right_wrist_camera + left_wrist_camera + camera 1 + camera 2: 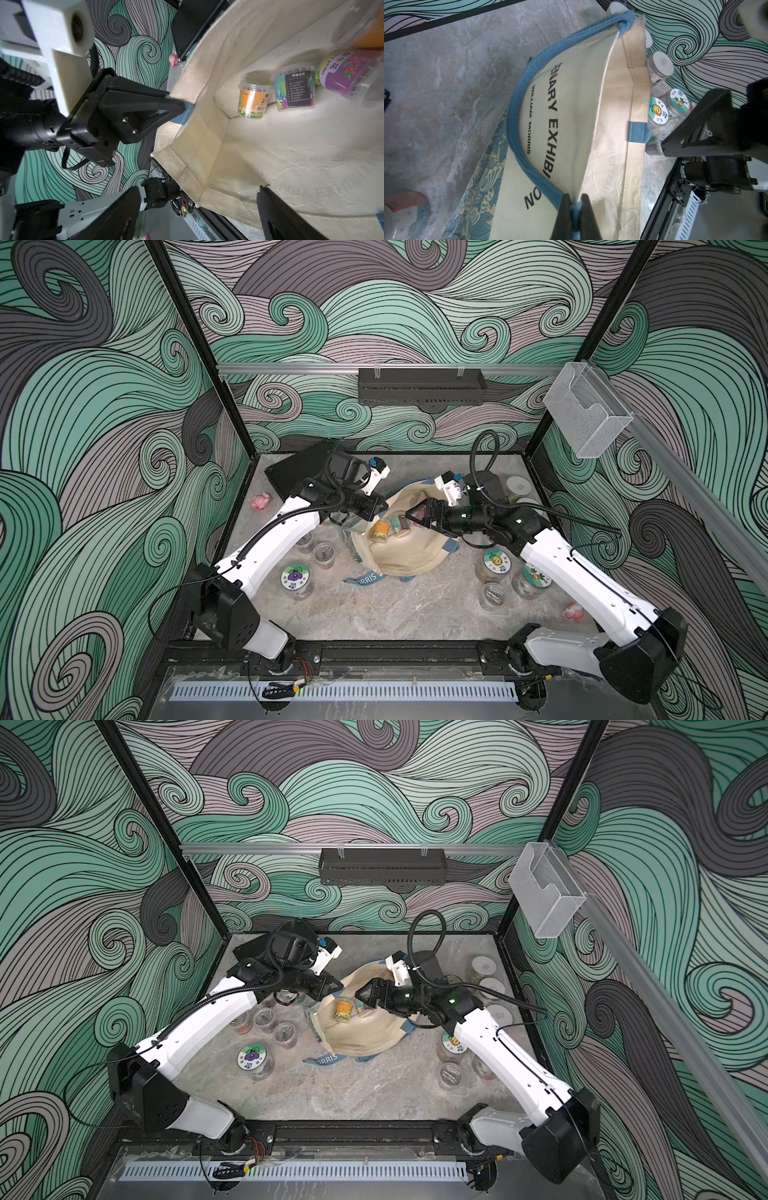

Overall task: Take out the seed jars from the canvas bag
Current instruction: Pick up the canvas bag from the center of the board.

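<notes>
My left gripper [576, 209] pinches the canvas bag [612, 124] rim open; my right gripper [411, 517], jaws apart and empty above the bag, should straddle one of the seed jars [252, 101] squarely

The canvas bag [270, 155] gapes open, its cream lining bare; deep inside sit an orange-labelled jar [254, 99] and a teal-and-black jar [295, 89], touching side by side; a purple-labelled jar [349, 76] lies just beside them, and an orange-tinted jar [361, 25] lies beyond it; the left end effector [178, 105] pinches the bag's rim at a blue strap; the right end effector [199, 187] is spread wide across the near corner; a black case [197, 27] and a pink lump [173, 59] lie outside the bag.
</notes>
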You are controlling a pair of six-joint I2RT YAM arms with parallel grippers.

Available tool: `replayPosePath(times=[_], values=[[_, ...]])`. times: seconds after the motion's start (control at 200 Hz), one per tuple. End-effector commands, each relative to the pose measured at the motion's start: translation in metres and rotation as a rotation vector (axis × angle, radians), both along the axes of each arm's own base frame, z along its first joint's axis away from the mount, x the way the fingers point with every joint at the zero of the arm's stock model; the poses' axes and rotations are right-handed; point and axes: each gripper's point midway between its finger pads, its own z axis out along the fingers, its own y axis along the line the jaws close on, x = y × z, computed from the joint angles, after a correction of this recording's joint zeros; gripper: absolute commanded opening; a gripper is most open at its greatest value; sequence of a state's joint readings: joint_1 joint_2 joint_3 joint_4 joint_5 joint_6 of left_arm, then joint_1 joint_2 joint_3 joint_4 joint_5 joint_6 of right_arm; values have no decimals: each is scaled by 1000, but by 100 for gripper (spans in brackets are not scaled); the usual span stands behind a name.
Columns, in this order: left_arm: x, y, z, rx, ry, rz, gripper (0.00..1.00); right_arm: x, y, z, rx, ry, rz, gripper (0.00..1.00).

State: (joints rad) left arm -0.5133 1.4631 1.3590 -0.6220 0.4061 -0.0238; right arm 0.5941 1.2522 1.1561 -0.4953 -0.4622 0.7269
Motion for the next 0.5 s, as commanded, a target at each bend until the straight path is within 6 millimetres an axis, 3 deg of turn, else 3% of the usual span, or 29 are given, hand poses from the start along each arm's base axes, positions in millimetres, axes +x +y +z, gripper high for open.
replayPosePath(times=[0.0, 0.195, 0.35, 0.495], values=[[0, -9, 31, -92, -139, -46, 0, 5, -4, -30, -100, -22, -30, 84], [-12, -13, 23, -97, -137, -81, 0, -6, -3, -76, -211, -93, -38, 80], [-17, -23, 21, -112, -116, -111, 0, -3, -11, -115, -303, -131, -67, 80], [-18, -25, 21, -118, -110, -116, 0, 16, -3, -119, -354, -185, -53, 80]])
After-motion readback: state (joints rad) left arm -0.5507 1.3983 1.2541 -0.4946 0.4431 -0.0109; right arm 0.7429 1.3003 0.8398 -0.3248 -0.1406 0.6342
